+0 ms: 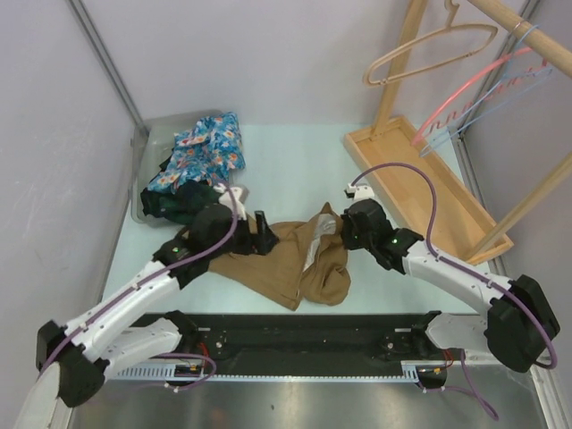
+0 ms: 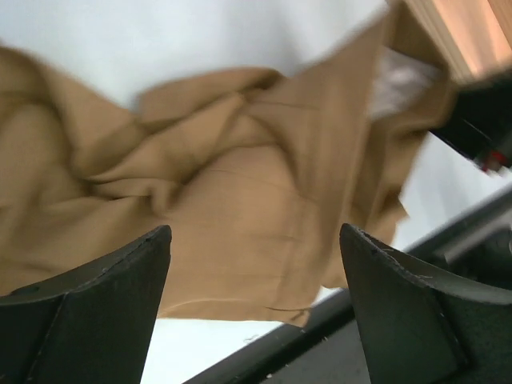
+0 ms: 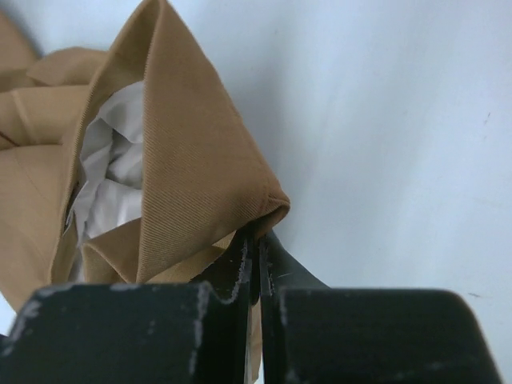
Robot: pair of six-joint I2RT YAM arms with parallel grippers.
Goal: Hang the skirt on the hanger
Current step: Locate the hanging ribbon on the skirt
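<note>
A crumpled tan woven skirt (image 1: 290,264) is lying at the centre of the overhead frame on the pale green surface (image 1: 304,161), between the two arms. The right gripper (image 1: 344,225) is reaching in from the right, and its fingers are closing together on a folded corner at the skirt's upper right edge. In the right wrist view that corner is rising into a peak, with white cloth, possibly a lining, showing inside the fold. The left gripper (image 1: 264,234) is hovering at the skirt's upper left edge with its fingers spread wide apart and nothing between them. The motion-blurred left wrist view does not show whether they are touching the fabric. A pale wooden hanger (image 1: 370,77) is hanging at the upper right on a light wooden rack (image 1: 420,189), well apart from the skirt. A blue floral garment (image 1: 210,147) is sitting in a clear plastic bin (image 1: 140,174) at the upper left.
</note>
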